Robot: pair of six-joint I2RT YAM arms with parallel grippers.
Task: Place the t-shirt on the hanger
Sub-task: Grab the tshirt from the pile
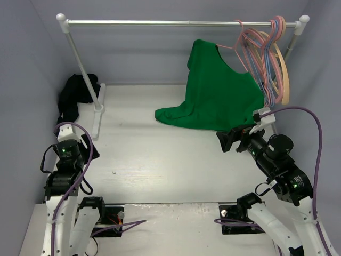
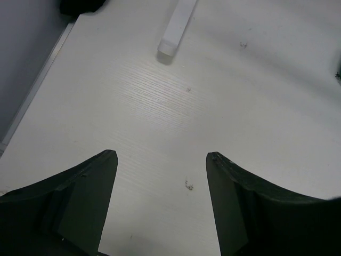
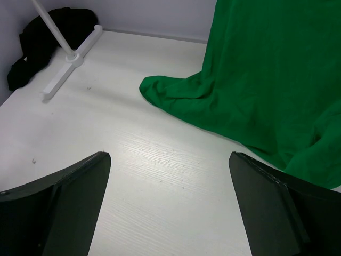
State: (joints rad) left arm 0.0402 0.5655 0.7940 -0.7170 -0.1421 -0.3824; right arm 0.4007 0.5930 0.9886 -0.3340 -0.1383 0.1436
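The black t-shirt lies crumpled on the table at the back left, behind the rack's left foot. It also shows in the right wrist view and as a dark edge in the left wrist view. The pink wire hanger hangs by its hook on the rail at the right, among other hangers. My left gripper is open and empty over bare table at the near left. My right gripper is open and empty, high over the table just in front of the green cloth; it also shows in the top view.
A white rack rail spans the back, and its left foot stands on the table. A green t-shirt hangs from the rail and drapes onto the table. Blue hangers and a tan hanger hang at the far right. Grey walls close three sides.
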